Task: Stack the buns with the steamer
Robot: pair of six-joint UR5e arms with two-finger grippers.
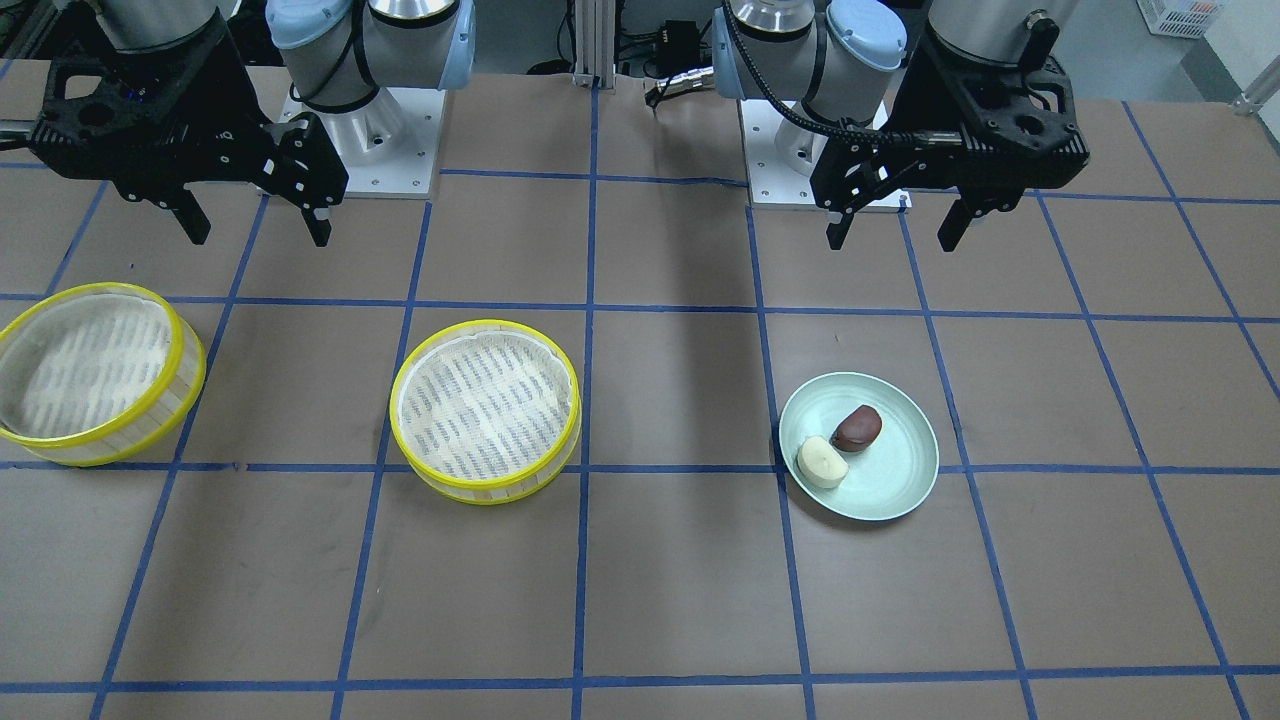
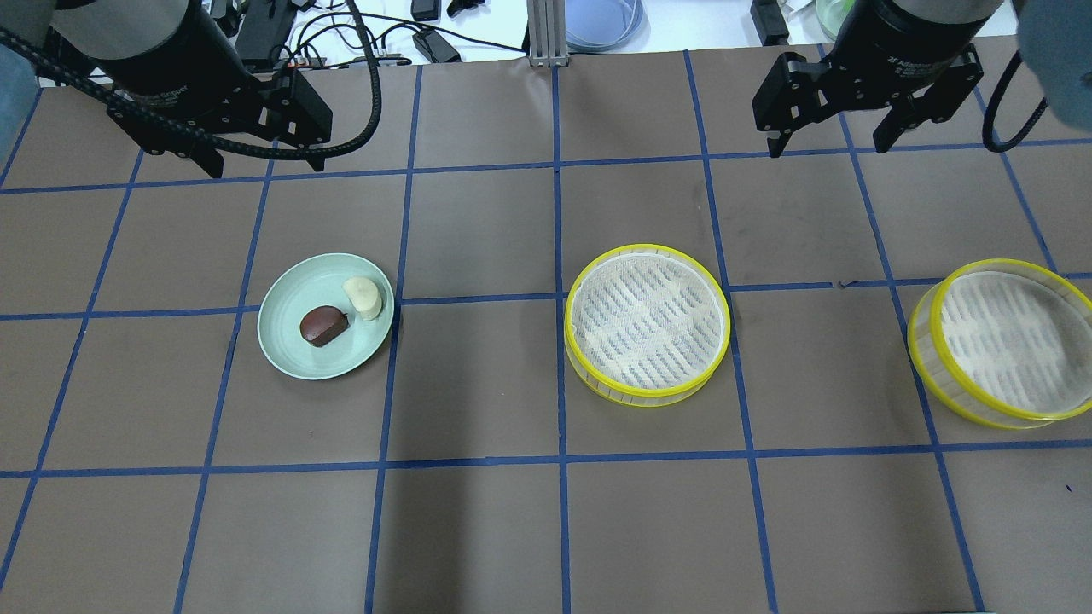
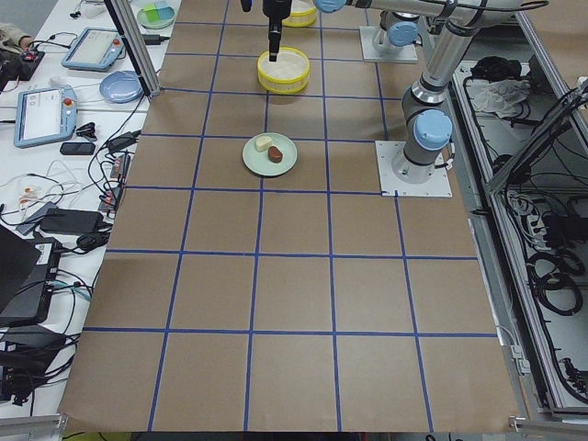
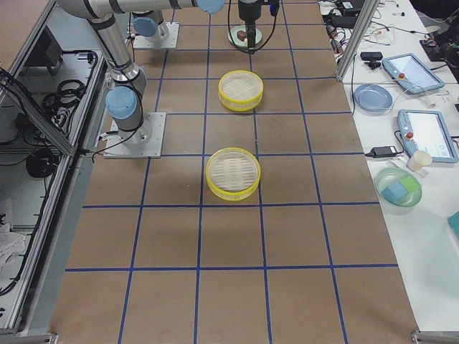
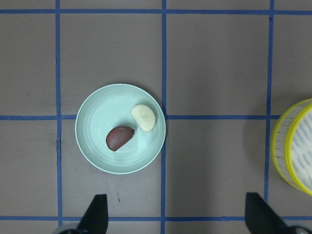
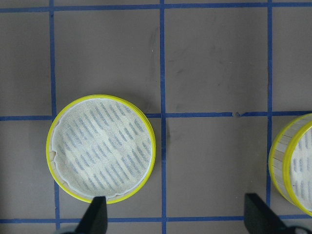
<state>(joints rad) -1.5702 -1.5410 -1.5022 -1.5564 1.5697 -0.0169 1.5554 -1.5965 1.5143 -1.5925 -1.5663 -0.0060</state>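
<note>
A cream-yellow bun [image 2: 363, 298] and a reddish-brown bun [image 2: 323, 325] lie side by side on a pale green plate [image 2: 290, 350]. Two yellow-rimmed steamer baskets stand empty: one mid-table [image 2: 647, 311], one far to my right [image 2: 1007, 341]. My left gripper [image 2: 260, 162] is open and empty, high above the plate. Its wrist view shows both buns [image 5: 144, 117] [image 5: 119, 138] beyond the spread fingertips [image 5: 95, 214]. My right gripper [image 2: 827, 147] is open and empty, high above the gap between the two baskets. Its wrist view shows the middle basket [image 6: 101, 147].
The brown table [image 2: 478, 529] is marked in squares by blue tape. Arm bases [image 1: 370, 150] stand at the robot's side. Cables and devices lie beyond the far edge [image 2: 426, 34].
</note>
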